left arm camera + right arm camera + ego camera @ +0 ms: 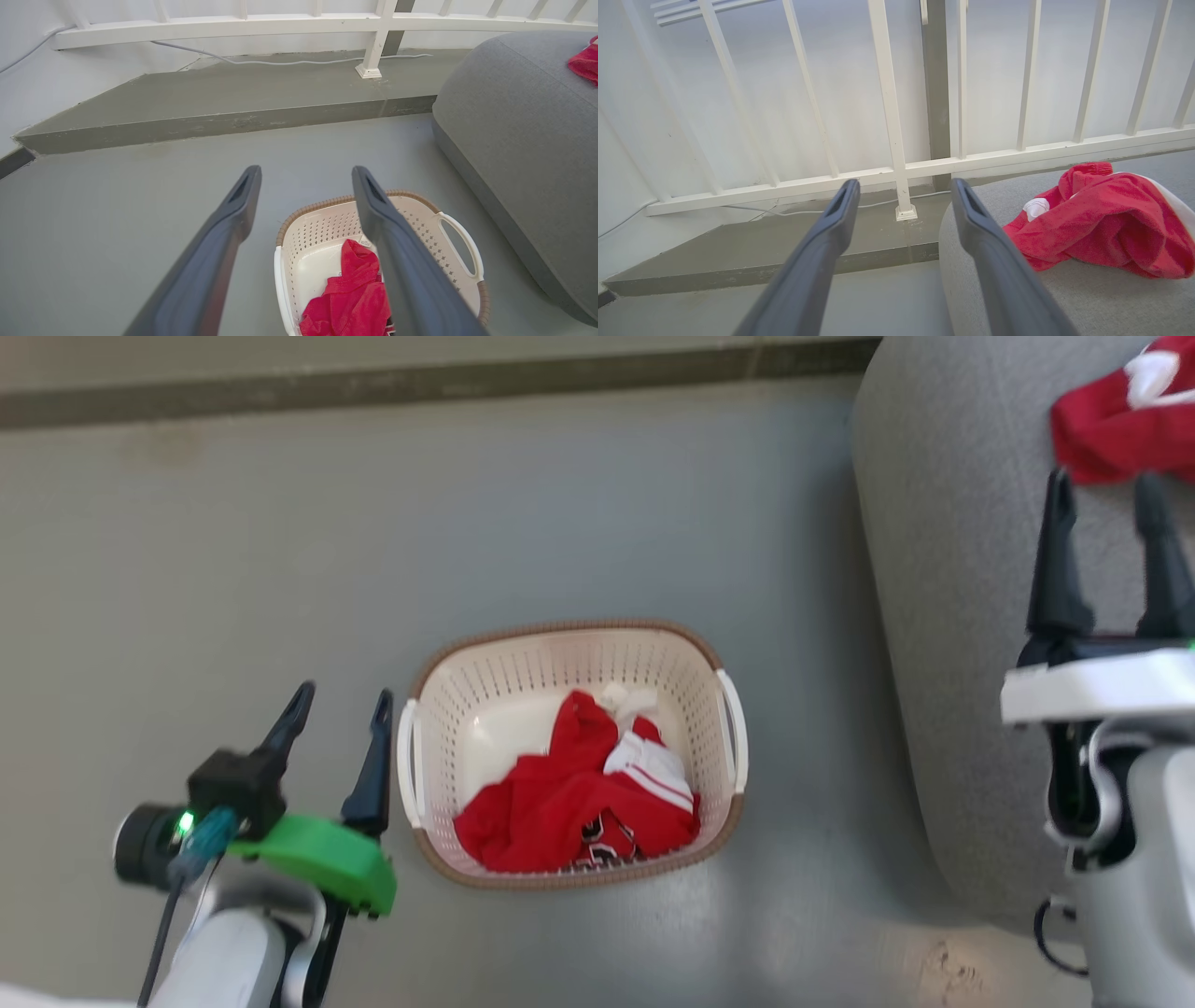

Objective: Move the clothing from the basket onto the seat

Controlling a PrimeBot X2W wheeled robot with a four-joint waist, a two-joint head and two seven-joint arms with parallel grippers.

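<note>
Seat (pixel 943 616): big grey fabric cushion, rounded corner, long edge running up the head view at right. Basket (pixel 560 627) beside it, cream perforated plastic, brown rim, long axis left-right. Red garment (pixel 551 803) crumpled inside, white stripes, dark emblem. 2nd garment (pixel 1120 429) bunched on seat. L gripper (pixel 341 695) wide open, empty, left of basket. R gripper (pixel 1106 485) wide open, empty, tips near 2nd garment.
</note>
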